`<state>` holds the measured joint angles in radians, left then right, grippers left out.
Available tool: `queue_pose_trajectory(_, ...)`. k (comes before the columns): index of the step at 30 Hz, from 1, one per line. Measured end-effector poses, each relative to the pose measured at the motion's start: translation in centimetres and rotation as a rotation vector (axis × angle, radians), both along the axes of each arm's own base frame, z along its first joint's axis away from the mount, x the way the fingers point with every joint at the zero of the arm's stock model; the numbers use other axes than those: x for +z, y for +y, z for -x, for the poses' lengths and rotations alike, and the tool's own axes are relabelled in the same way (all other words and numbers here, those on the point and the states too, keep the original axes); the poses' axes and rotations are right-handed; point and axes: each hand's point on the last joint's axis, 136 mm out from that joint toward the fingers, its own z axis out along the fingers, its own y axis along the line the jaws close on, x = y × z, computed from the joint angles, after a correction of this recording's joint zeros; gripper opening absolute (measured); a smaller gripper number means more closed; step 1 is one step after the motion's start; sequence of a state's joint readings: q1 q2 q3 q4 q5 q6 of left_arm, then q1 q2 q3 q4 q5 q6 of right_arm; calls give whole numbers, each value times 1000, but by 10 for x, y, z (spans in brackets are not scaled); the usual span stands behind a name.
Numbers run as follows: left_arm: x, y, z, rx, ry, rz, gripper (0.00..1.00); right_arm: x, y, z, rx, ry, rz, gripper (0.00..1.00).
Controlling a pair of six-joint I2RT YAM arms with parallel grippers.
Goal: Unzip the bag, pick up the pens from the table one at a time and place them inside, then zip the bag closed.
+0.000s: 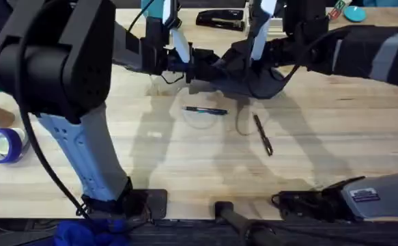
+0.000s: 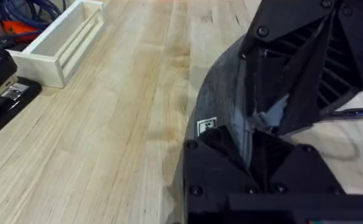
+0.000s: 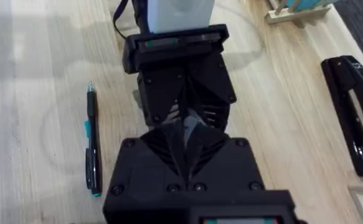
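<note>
- Overhead: two pens lie on the desk (image 1: 185,157), the blue one (image 1: 205,110) level, the black one (image 1: 263,134) slanted, near each other but apart. One grey bag (image 1: 253,83) sits behind them. Both arms reach in from either side, left hand (image 1: 185,63) and right hand (image 1: 234,60) meeting over it.
- Left wrist: the left hand (image 2: 256,140) is clamped on the bag's (image 2: 221,102) top edge.
- Right wrist: the right hand (image 3: 184,140) pinches the bag's top, nose to nose with the left hand (image 3: 181,102); one stapler (image 3: 355,112) lies aside.

Open table (image 1: 185,157) is left in front of the two pens (image 1: 205,110) (image 1: 263,134); behind them, passage is blocked by both grippers (image 1: 197,67) (image 1: 220,67) meeting over the bag (image 1: 263,87); a stapler (image 1: 220,19) stands beyond.
</note>
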<state>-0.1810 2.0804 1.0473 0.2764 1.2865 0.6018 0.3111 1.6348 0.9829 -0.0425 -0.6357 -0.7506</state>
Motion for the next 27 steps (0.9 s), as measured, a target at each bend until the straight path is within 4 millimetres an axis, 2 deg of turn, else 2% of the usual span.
queue_pose_trajectory(4, 0, 0, 0, 0, 0, 0, 42, 0, 0, 0, 0, 0, 0, 33)
queue_pose_trajectory(5, 0, 0, 0, 0, 0, 0, 42, 0, 0, 0, -3, 6, -3, 92)
queue_pose_trajectory(10, 0, 0, 0, -1, 1, 0, 42, 9, 2, -6, 2, -26, -22, 822)
queue_pose_trajectory(11, 0, 0, 0, -1, 2, -1, 43, 11, 3, -5, 7, -27, -25, 944)
queue_pose_trajectory(12, 0, -1, 1, -1, 2, -1, 43, 11, 4, -4, 14, -26, -27, 981)
queue_pose_trajectory(19, 0, -1, 0, -1, 2, -1, 43, 11, 8, 0, 32, -19, -36, 996)
queue_pose_trajectory(27, 0, -1, 1, -1, 2, -1, 43, 18, 1, 2, 46, -1, -81, 997)
